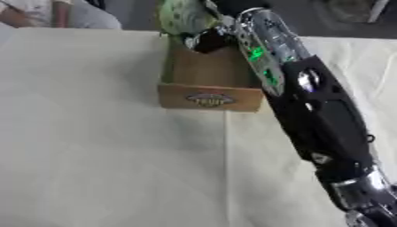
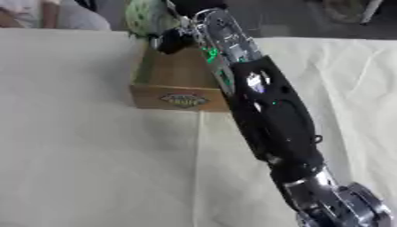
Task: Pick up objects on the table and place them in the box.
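We see the right arm point(image 1: 310, 111) reach up from the low right corner, over the brown box point(image 1: 208, 84) on the pale cloth point(image 1: 93, 146). At the far end of the box, the right hand point(image 1: 209, 39) curls round a green spotted thing point(image 1: 182, 17) and holds it above the box.
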`<state>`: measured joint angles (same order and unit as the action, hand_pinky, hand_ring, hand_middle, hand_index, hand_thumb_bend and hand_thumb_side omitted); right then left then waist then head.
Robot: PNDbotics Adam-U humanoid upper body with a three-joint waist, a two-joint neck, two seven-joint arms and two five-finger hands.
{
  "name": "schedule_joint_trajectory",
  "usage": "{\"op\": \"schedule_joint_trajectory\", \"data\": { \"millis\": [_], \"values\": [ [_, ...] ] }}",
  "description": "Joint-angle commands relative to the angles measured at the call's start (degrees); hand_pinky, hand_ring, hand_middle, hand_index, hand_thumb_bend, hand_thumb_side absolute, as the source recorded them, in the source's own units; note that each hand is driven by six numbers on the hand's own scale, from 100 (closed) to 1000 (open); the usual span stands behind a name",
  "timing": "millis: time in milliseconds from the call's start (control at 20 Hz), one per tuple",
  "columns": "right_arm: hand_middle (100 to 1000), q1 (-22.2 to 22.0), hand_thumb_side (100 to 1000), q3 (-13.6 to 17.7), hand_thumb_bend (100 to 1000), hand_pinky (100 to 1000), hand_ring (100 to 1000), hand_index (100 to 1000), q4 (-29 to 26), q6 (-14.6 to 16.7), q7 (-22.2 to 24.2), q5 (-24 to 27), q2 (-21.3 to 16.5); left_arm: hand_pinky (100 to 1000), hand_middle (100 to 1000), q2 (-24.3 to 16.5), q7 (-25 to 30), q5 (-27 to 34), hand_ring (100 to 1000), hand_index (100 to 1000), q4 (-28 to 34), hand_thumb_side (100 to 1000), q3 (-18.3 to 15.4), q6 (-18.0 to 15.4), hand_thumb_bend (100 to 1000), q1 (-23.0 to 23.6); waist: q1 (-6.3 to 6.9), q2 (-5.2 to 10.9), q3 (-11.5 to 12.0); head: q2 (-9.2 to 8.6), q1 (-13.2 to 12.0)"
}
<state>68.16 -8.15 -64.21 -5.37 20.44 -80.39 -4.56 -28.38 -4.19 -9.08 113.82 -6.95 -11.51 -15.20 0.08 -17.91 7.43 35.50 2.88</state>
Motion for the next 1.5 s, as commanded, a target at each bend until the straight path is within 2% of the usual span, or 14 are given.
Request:
{"op": "schedule_joint_trajectory", "data": {
  "millis": [50, 400, 450, 500, 700, 850, 900, 1000, 1050, 1250, 1300, 1400, 1450, 1500],
  "values": [
    [444, 2.0, 464, 2.1, 100, 806, 796, 513, 2.2, -2.0, -1.1, -2.9, 0.4, 579, 612, -0.6, 0.3, 0.1, 680, 876, 0.8, 1000, -0.3, -0.1, 100, -0.6, 0.48, 0.76, 0.1, -1.18, 0.3],
    [450, 2.4, 465, 4.0, 100, 805, 797, 516, 5.5, -4.2, -1.2, -6.1, 1.1, 579, 612, 0.0, 0.6, 0.0, 680, 876, 0.8, 1000, -0.3, -0.1, 100, -0.6, 0.74, 0.08, 0.4, -1.34, 0.6],
    [455, 2.4, 428, 4.1, 100, 805, 798, 525, 5.8, -4.4, -1.1, -6.5, 1.2, 580, 612, 0.1, 0.6, 0.0, 680, 876, 0.8, 1000, -0.3, -0.2, 100, -0.6, 0.77, 0.01, 0.4, -1.31, 0.6],
    [458, 2.4, 471, 4.2, 100, 805, 798, 528, 6.2, -4.6, -0.8, -6.9, 1.3, 580, 612, 0.1, 0.6, -0.1, 680, 876, 0.8, 1000, -0.3, -0.2, 100, -0.6, 0.83, -0.11, 0.4, -1.29, 0.7],
    [473, 2.6, 485, 4.9, 100, 808, 806, 547, 7.5, -4.9, 0.7, -7.9, 1.8, 580, 612, 0.4, 0.8, -0.1, 680, 876, 0.8, 1000, -0.3, -0.2, 100, -0.6, 0.97, -0.37, 0.4, -1.31, 0.8],
    [505, 2.8, 529, 5.5, 100, 816, 820, 579, 9.1, -5.1, 2.4, -8.5, 2.5, 580, 612, 0.5, 1.0, -0.1, 680, 876, 0.8, 1000, -0.3, -0.2, 100, -0.6, 1.07, -0.51, 0.5, -1.42, 0.9],
    [532, 2.9, 544, 5.9, 100, 822, 833, 622, 9.7, -5.3, 3.1, -8.8, 2.8, 580, 612, 0.6, 1.0, -0.1, 680, 876, 0.8, 1000, -0.3, -0.2, 100, -0.6, 1.13, -0.54, 0.5, -1.44, 1.0],
    [534, 3.1, 537, 6.5, 100, 823, 835, 626, 10.8, -5.9, 4.2, -9.5, 3.4, 580, 612, 0.7, 1.1, 0.0, 680, 876, 0.8, 1000, -0.3, -0.2, 100, -0.6, 1.2, -0.56, 0.6, -1.47, 1.1],
    [558, 3.1, 565, 6.8, 100, 827, 844, 682, 11.2, -6.1, 4.7, -9.7, 3.7, 580, 612, 0.7, 1.1, 0.0, 680, 876, 0.8, 1000, -0.2, -0.3, 100, -0.7, 1.24, -0.57, 0.7, -1.55, 1.2],
    [579, 3.2, 597, 7.5, 100, 834, 857, 742, 12.3, -6.6, 6.3, -10.4, 4.4, 580, 611, 0.7, 1.2, 0.1, 680, 876, 0.8, 1000, -0.2, -0.3, 100, -0.6, 1.24, -0.55, 0.8, -1.73, 1.2],
    [617, 3.2, 649, 7.6, 100, 842, 870, 796, 12.5, -6.6, 6.6, -10.4, 4.5, 580, 612, 0.7, 1.3, 0.1, 680, 876, 0.8, 1000, -0.2, -0.3, 100, -0.7, 1.22, -0.54, 0.8, -1.76, 1.2],
    [623, 3.2, 662, 7.7, 100, 844, 872, 806, 12.8, -6.6, 7.5, -10.5, 4.6, 580, 612, 0.8, 1.3, 0.2, 680, 876, 0.8, 1000, -0.2, -0.3, 100, -0.7, 1.18, -0.53, 0.8, -1.78, 1.2],
    [668, 3.3, 730, 7.8, 100, 852, 889, 863, 12.8, -6.8, 7.8, -10.5, 4.6, 580, 612, 0.8, 1.3, 0.2, 681, 876, 0.8, 1000, -0.3, -0.2, 100, -0.7, 1.16, -0.5, 0.8, -1.79, 1.2],
    [681, 3.3, 747, 7.8, 100, 854, 894, 879, 12.8, -7.1, 8.1, -10.7, 4.6, 580, 612, 0.8, 1.4, 0.2, 681, 876, 0.8, 1000, -0.2, -0.2, 100, -0.7, 1.14, -0.46, 0.8, -1.76, 1.2]
  ]
}}
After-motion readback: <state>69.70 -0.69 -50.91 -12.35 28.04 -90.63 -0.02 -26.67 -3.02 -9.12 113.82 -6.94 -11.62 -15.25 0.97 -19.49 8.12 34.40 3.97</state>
